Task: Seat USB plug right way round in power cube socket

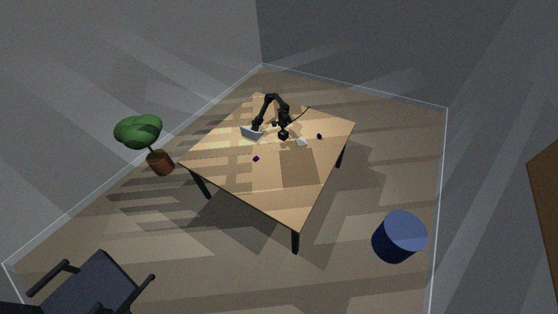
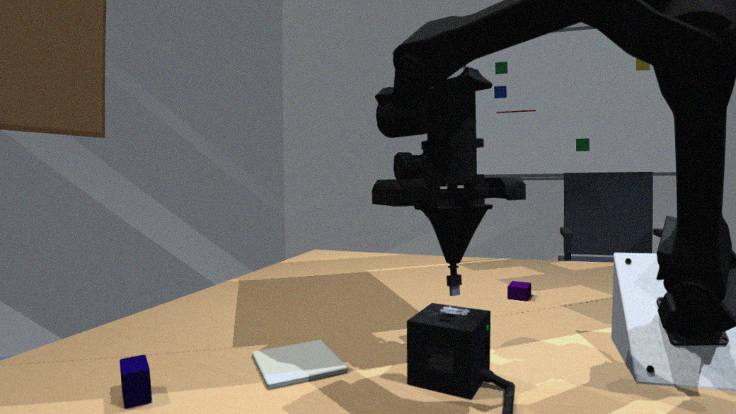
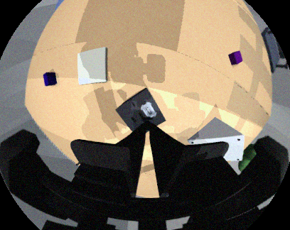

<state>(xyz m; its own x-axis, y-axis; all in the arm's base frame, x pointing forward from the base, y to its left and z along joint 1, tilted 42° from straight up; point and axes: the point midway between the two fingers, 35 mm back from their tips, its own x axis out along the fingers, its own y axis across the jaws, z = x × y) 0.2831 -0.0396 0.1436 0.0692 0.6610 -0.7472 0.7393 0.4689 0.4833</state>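
The black power cube (image 1: 283, 135) (image 2: 446, 352) (image 3: 136, 113) stands on the table. On its top is the pale-rimmed socket (image 2: 454, 311) (image 3: 148, 109), with nothing in it. The USB plug (image 2: 453, 284), a small dark body with a metal tip pointing down, hangs in the air above the socket, slightly tilted in the exterior view. My gripper (image 2: 453, 264) (image 3: 147, 126) points down and is shut on the plug's upper end. In the wrist view the fingertips hide most of the plug, and its facing cannot be told.
A white flat pad (image 1: 301, 142) (image 2: 299, 363) (image 3: 93, 67) lies beside the cube. A dark blue block (image 1: 319, 136) (image 2: 134, 381) (image 3: 50, 79) and a purple block (image 1: 256, 158) (image 2: 519, 291) (image 3: 235, 57) stand on the table (image 1: 263, 179). A black cable (image 2: 499, 381) leaves the cube's side.
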